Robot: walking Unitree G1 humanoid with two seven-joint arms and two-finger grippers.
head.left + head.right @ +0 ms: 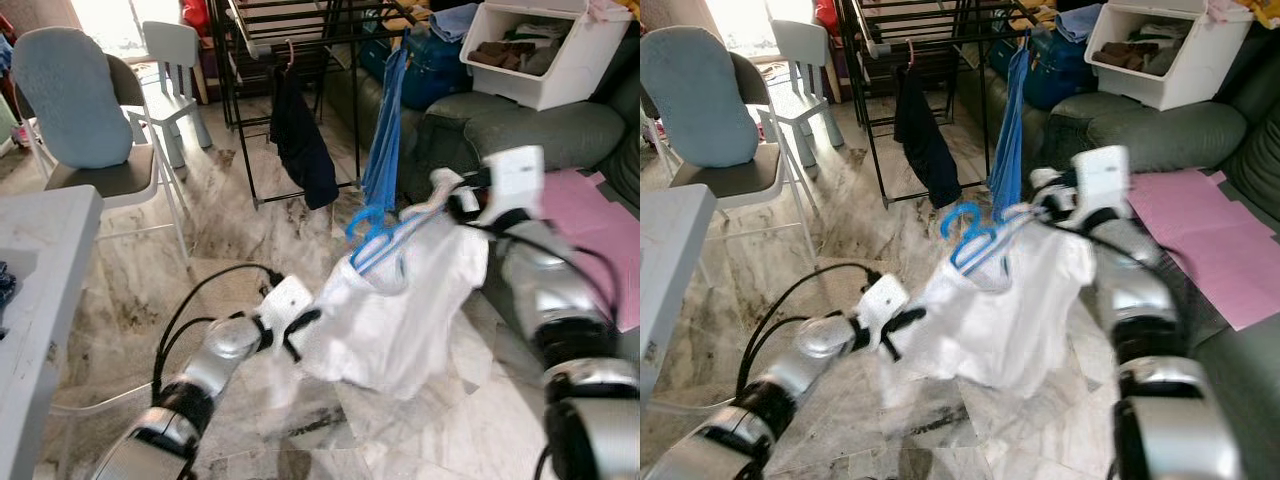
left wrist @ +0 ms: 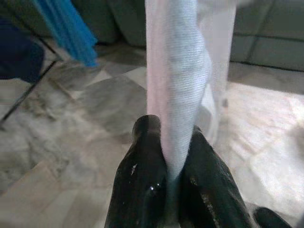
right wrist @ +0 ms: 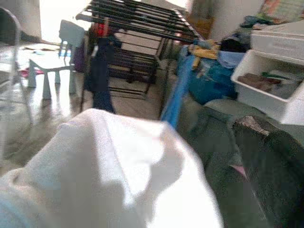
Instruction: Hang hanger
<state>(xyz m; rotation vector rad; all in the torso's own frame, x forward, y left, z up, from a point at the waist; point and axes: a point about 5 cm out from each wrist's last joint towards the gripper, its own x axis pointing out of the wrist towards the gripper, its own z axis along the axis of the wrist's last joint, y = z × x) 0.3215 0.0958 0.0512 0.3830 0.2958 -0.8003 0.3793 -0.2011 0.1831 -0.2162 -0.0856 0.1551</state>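
A white shirt (image 1: 390,310) hangs stretched between my two grippers above the marble floor. A blue hanger (image 1: 372,240) sits in its neck opening, hook up and tilted toward the rack. My left gripper (image 1: 308,322) is shut on the shirt's lower shoulder; in the left wrist view the fingers (image 2: 142,166) pinch a fold of the cloth (image 2: 178,95). My right gripper (image 1: 447,198) holds the shirt's upper shoulder by the sofa, its fingers mostly covered by cloth. The black drying rack (image 1: 300,20) stands ahead.
On the rack hang a dark garment (image 1: 300,140) and a blue one (image 1: 385,140). A grey sofa (image 1: 520,125) carries a white bin (image 1: 545,60) and a pink sheet (image 1: 590,215) on the right. A chair with a blue cushion (image 1: 75,95) and a white table (image 1: 40,280) are on the left.
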